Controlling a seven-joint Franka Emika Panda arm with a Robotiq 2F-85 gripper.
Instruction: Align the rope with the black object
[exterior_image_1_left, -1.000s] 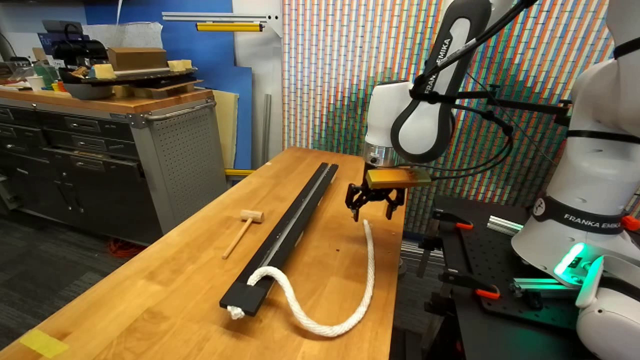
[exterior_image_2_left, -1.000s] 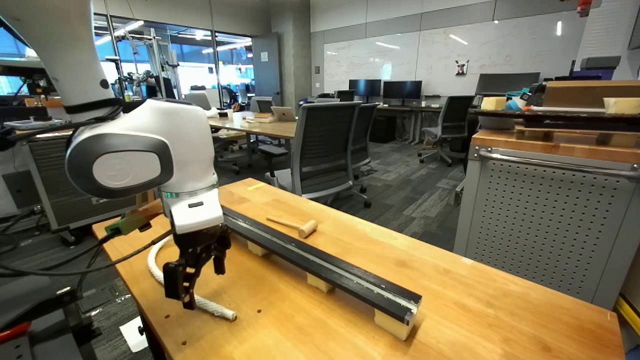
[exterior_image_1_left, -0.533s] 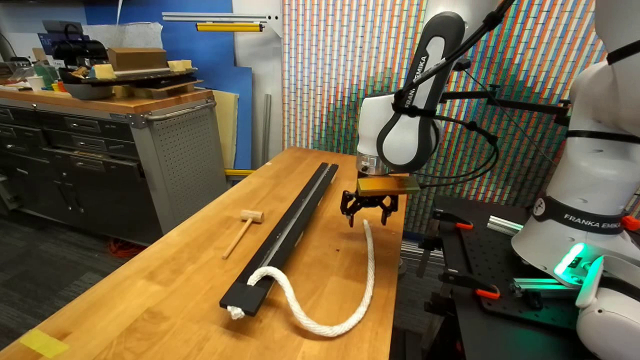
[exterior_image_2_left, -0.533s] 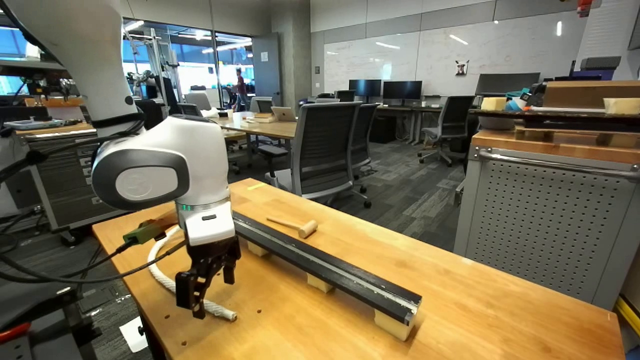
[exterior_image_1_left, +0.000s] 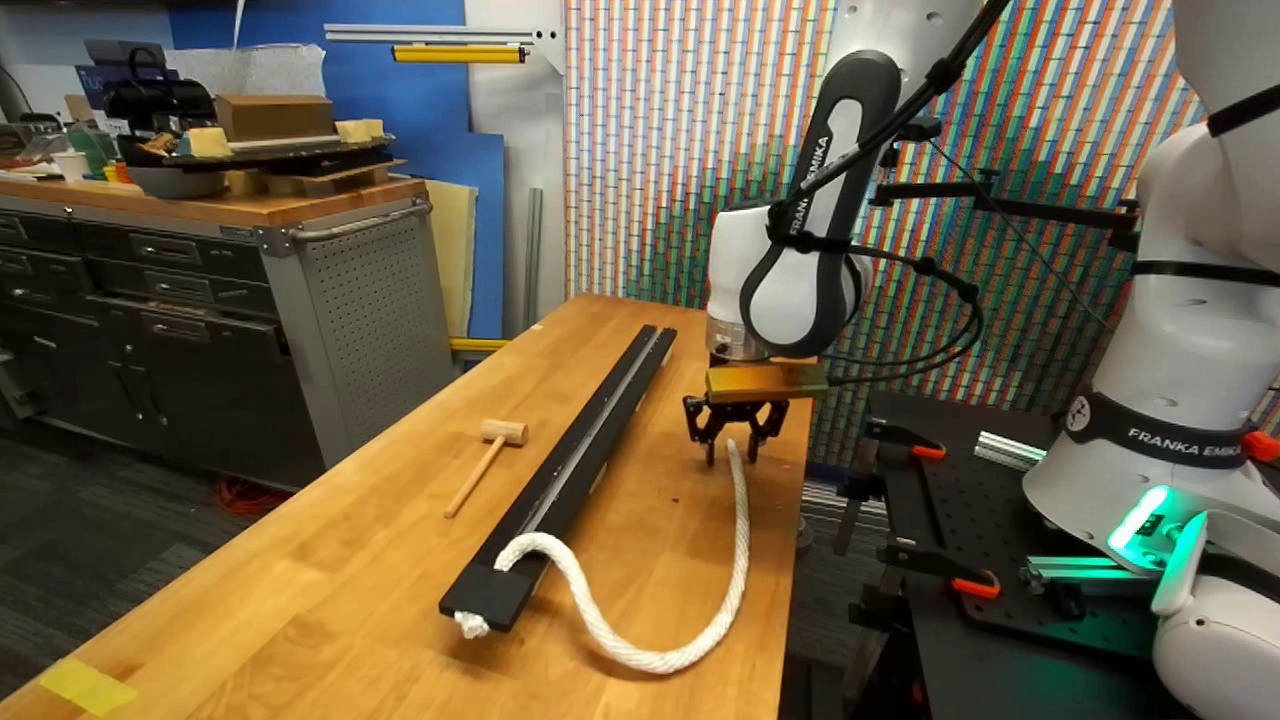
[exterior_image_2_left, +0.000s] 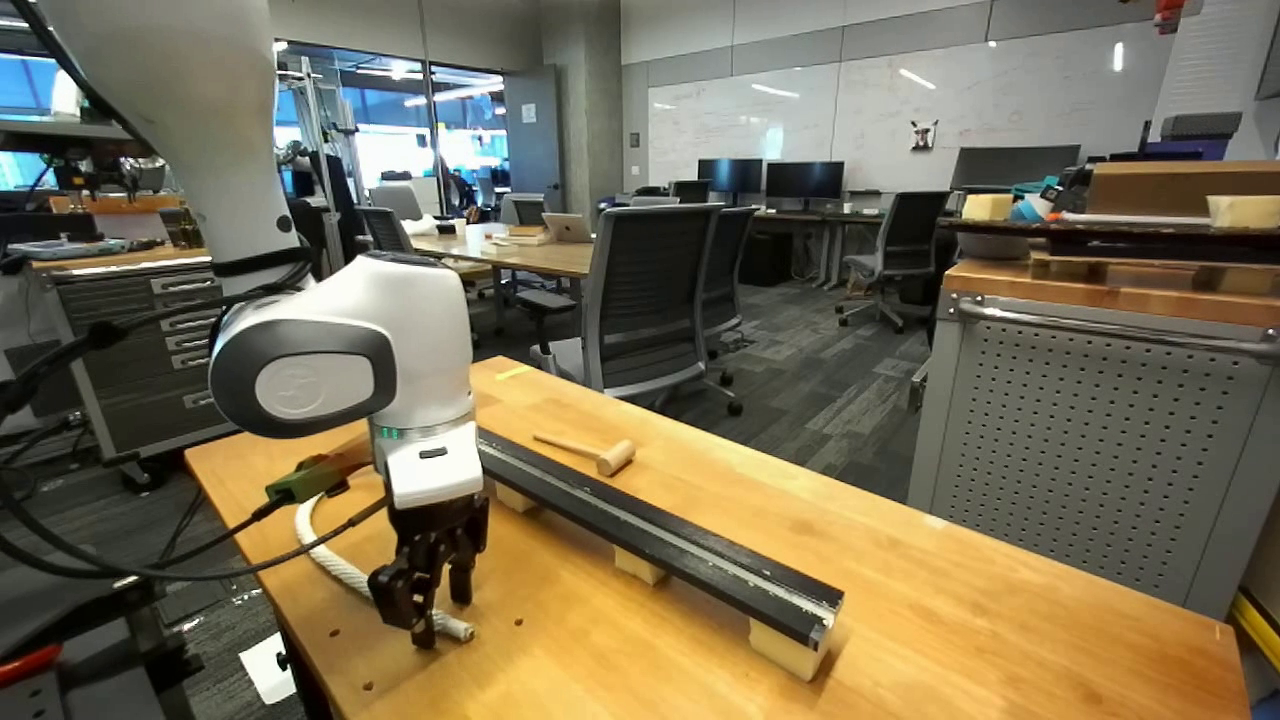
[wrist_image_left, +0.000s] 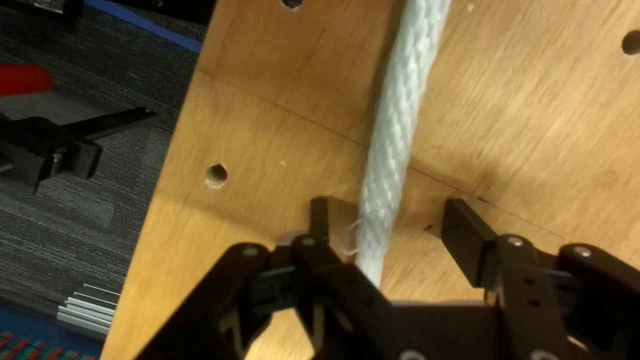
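The white rope (exterior_image_1_left: 742, 540) curves in an S on the wooden table. One end rests at the near end of the black bar (exterior_image_1_left: 590, 455); its free end lies near the table's edge. A white tuft shows at the bar's near end; whether it belongs to the rope I cannot tell. My gripper (exterior_image_1_left: 732, 458) is partly open over the free end. In the wrist view the gripper (wrist_image_left: 385, 220) has its fingers on either side of the rope (wrist_image_left: 395, 135), with gaps both sides, the left finger nearer. An exterior view shows the gripper (exterior_image_2_left: 443, 620) low beside the rope tip.
A small wooden mallet (exterior_image_1_left: 490, 455) lies beyond the bar. In an exterior view pale blocks (exterior_image_2_left: 640, 566) hold the bar (exterior_image_2_left: 660, 535) above the table. Black clamps (exterior_image_1_left: 905, 435) and the robot's mount stand beside the table edge.
The gripper has come down over the rope's free end, moving slightly toward the bar. Its fingers have come closer together. The rope and bar have not moved.
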